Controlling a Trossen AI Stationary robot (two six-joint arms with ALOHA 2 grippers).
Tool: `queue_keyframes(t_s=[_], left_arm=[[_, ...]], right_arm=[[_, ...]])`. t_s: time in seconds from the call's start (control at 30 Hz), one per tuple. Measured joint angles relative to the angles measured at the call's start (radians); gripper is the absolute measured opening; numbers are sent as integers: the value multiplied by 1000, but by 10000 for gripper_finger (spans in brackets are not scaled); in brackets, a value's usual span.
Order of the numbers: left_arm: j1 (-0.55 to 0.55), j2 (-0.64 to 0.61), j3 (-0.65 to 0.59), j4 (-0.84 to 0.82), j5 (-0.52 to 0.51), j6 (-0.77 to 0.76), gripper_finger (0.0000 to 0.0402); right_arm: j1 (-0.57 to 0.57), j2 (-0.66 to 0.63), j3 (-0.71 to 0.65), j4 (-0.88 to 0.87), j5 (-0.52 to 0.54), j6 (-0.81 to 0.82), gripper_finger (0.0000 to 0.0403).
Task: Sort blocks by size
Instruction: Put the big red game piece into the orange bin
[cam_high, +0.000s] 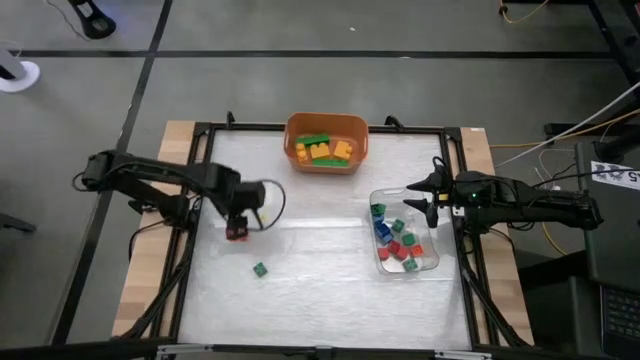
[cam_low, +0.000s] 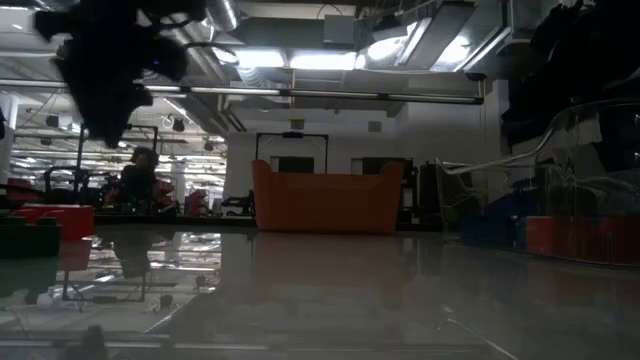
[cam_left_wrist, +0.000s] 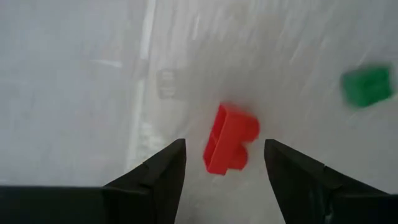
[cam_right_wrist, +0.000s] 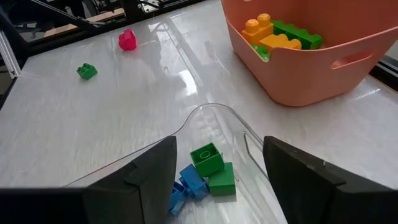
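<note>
Your left gripper (cam_high: 238, 226) hangs over the left half of the counter (cam_high: 320, 290), directly above a red brick (cam_left_wrist: 228, 138) that lies on its side on the surface. In the left wrist view the jaws stand wide, one finger on each side of the brick with clear gaps between; nothing is gripped. A small green cube (cam_high: 259, 270) sits alone on the counter near the brick, toward the front edge, apart from it.

Your right gripper (cam_high: 432, 198) waits at the right side, at the rear corner of the clear tray (cam_high: 432, 262). Its jaws are also spread wide and carry nothing. You will find the tray holding a mix of small red, green and blue blocks (cam_high: 397, 243); the right wrist view shows two green cubes (cam_right_wrist: 211, 167) lying against a blue one (cam_right_wrist: 188, 183) just inside the tray's curved wall.

The orange bin (cam_high: 326, 129) stands at the rear centre of the counter, well apart from both grippers. It contains the longer bricks (cam_high: 324, 150), yellow-orange and green, piled together. From the low view you can make out the bin in the middle distance, and the red brick shows at the left edge, behind the green cube.
</note>
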Motion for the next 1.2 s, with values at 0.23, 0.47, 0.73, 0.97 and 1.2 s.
queue_keyframes(t_s=[0.23, 0.47, 0.73, 0.97, 1.2], left_arm=[[-95, 0, -141, 99, -49, -15, 202], [-147, 0, -224, 176, -5, -65, 202], [-191, 0, -322, 304, -19, -70, 202], [-191, 1, -382, 407, -71, -107, 199], [-191, -2, -378, 475, -71, -105, 122]], right_arm=[[0, 0, 0, 0, 0, 0, 239], [0, 0, 0, 0, 1, 0, 239], [0, 0, 0, 0, 2, 0, 239], [0, 0, 0, 0, 2, 0, 239], [0, 0, 0, 0, 2, 0, 239]])
